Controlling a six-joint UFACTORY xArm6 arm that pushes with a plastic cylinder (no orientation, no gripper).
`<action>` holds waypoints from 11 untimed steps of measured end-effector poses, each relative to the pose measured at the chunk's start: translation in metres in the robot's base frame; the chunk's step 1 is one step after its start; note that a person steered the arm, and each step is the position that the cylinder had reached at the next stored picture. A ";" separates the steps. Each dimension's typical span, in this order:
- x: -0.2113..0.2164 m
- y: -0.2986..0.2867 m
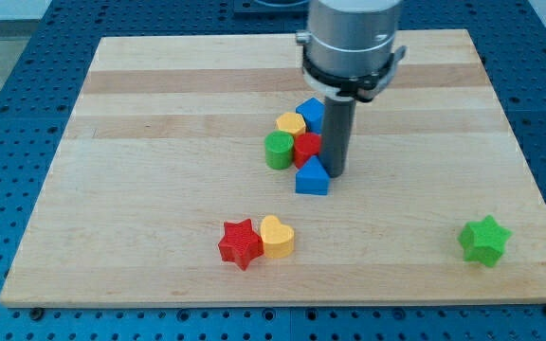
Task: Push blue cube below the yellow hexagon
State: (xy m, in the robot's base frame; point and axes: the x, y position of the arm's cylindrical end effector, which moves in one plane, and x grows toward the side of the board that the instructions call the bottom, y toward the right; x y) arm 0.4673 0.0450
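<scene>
There are no jaws, only the straight dark rod, and my tip (336, 172) holds nothing; it stands just at the right of the lower blue block (312, 177), apparently touching it. This block has a pointed top directed to the view's top. Above it are packed a red block (306, 146), a green cylinder (279, 151), a yellow block (291, 123) and another blue block (311, 113), partly hidden by the rod; their exact shapes are hard to tell.

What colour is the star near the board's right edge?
Green: the star shows clearly in the camera view.
</scene>
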 end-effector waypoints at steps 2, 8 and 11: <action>0.025 -0.032; 0.014 -0.030; -0.038 -0.074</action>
